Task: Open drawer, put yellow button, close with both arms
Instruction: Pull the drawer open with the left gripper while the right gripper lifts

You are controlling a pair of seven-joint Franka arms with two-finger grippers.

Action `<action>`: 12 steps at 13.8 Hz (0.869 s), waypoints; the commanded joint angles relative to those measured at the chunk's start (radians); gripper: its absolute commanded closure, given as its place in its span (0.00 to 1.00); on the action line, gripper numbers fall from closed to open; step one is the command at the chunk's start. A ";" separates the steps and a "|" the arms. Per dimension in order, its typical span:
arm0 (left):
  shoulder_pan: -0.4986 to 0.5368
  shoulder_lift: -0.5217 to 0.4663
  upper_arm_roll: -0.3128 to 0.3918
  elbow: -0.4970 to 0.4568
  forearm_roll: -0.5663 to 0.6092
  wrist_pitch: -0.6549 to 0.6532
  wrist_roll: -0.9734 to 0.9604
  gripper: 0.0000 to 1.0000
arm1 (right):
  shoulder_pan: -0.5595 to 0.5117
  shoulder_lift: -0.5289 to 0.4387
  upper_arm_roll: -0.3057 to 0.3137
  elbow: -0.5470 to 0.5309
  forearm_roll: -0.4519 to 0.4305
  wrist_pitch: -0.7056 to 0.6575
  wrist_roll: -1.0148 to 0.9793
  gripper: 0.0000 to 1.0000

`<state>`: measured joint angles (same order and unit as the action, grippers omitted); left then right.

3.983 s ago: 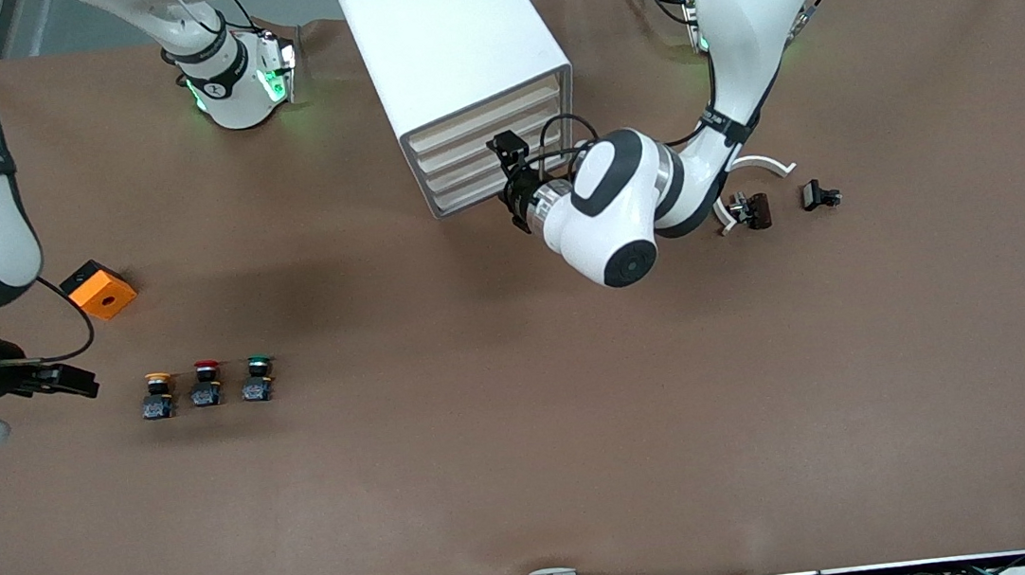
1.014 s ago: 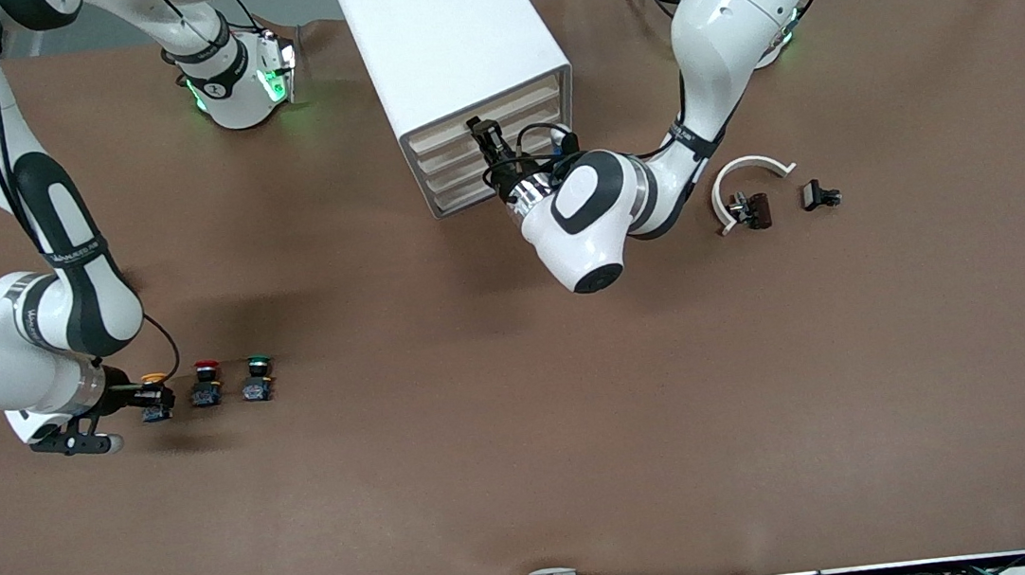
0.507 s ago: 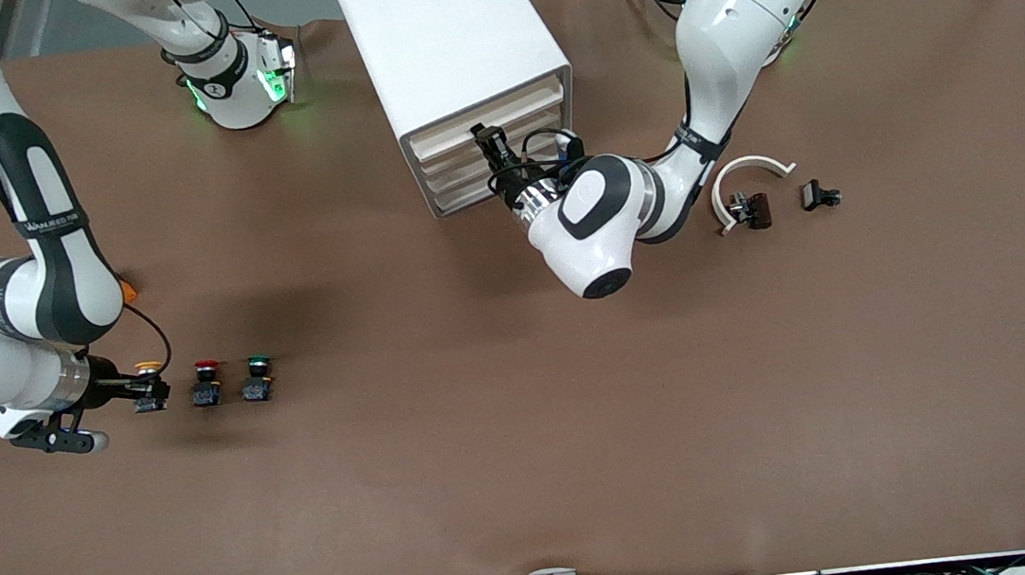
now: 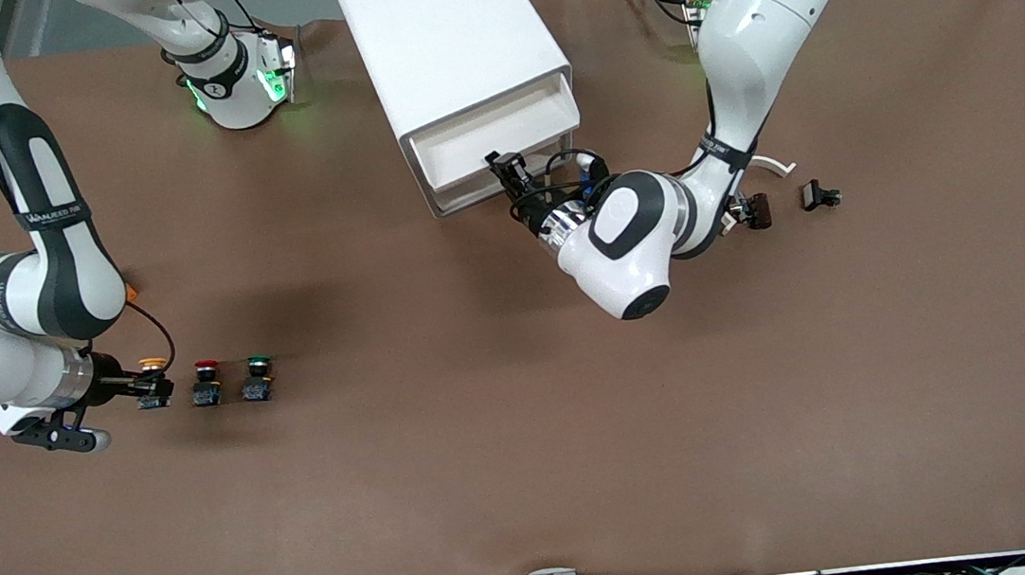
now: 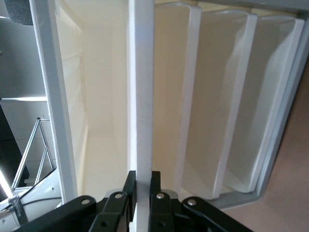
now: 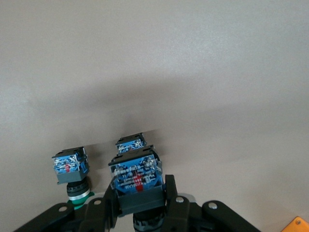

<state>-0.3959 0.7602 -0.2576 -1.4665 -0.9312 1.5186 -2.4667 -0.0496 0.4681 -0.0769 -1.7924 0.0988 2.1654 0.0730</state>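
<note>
L gripper (image 4: 507,166) clamps drawer (image 4: 497,136) front; drawer partly out of cabinet (image 4: 444,33). R gripper (image 4: 145,387) closed on yellow button (image 4: 153,381), beside red button (image 4: 206,383).

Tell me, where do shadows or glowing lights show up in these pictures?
Front view: green lights glow on the right arm's base; a soft dark shadow lies on the table above the buttons. Right wrist view: a broad shadow darkens the table above the yellow button. Left wrist view: shadows darken the recesses of the drawer fronts.
</note>
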 commanded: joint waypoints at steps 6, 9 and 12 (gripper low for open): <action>0.042 0.031 0.012 0.058 -0.006 0.063 -0.009 1.00 | 0.094 -0.089 0.000 -0.013 0.016 -0.122 0.268 1.00; 0.046 0.037 0.012 0.072 -0.006 0.081 -0.001 1.00 | 0.210 -0.152 0.000 -0.016 0.016 -0.189 0.500 1.00; 0.046 0.038 0.012 0.086 -0.006 0.097 0.002 0.87 | 0.354 -0.216 0.002 -0.009 0.016 -0.242 0.751 1.00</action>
<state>-0.3486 0.7650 -0.2505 -1.4266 -0.9311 1.5857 -2.4564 0.2249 0.3105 -0.0656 -1.7864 0.1026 1.9556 0.6903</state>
